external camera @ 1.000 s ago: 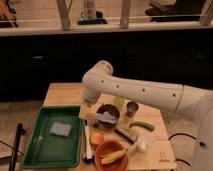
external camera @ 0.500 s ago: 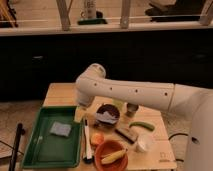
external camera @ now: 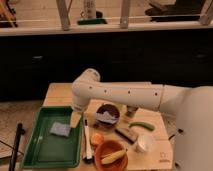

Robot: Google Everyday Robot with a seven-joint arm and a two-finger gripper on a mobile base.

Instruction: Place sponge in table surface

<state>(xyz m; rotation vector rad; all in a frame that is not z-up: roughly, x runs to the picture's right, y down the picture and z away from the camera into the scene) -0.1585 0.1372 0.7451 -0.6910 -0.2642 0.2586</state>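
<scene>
The sponge [external camera: 60, 129] lay in the green tray [external camera: 44, 151] at the worktop's [external camera: 62, 95] 8 o'clock side. The end effector [external camera: 76, 119] hung just at the sponge's 2 o'clock; apart or together, I could not tell.

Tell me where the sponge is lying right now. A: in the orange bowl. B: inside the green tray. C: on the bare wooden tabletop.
B: the sponge lies flat on the floor of the green tray, and the gripper hangs just to its right, near the tray's right rim.
</scene>
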